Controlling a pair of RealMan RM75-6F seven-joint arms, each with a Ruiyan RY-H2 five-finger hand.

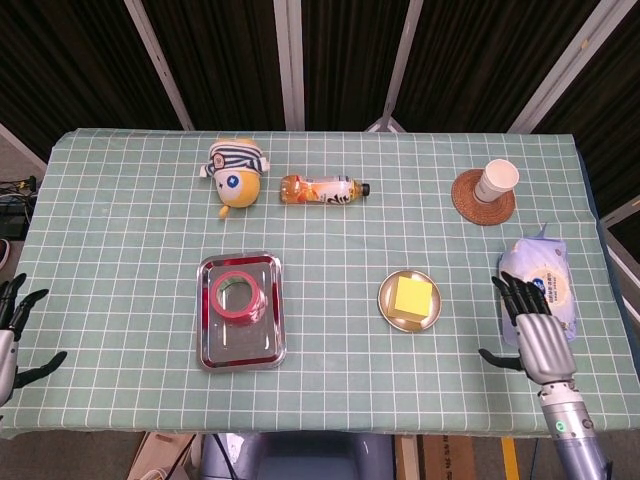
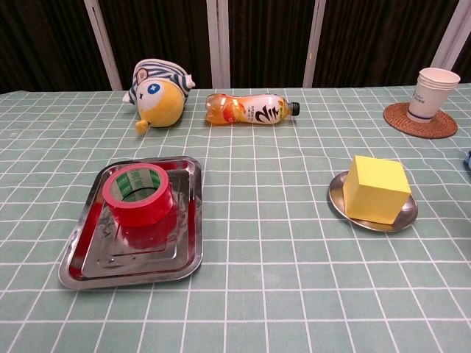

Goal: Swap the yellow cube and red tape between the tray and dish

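Note:
A roll of red tape (image 1: 238, 296) (image 2: 137, 194) lies in the steel tray (image 1: 238, 349) (image 2: 140, 257) at the front left of the table. The yellow cube (image 1: 411, 297) (image 2: 375, 188) sits on the small round metal dish (image 1: 386, 301) (image 2: 338, 200) to the right. My right hand (image 1: 529, 327) hovers at the table's right front, right of the dish, fingers spread and empty. My left hand (image 1: 12, 330) shows at the far left edge, over the table, fingers apart and holding nothing. Neither hand appears in the chest view.
A striped plush toy (image 1: 235, 171) and an orange drink bottle (image 1: 322, 188) lie at the back. A paper cup (image 1: 496, 181) stands on a woven coaster (image 1: 472, 204) at the back right. A wet-wipe pack (image 1: 540, 285) lies by my right hand.

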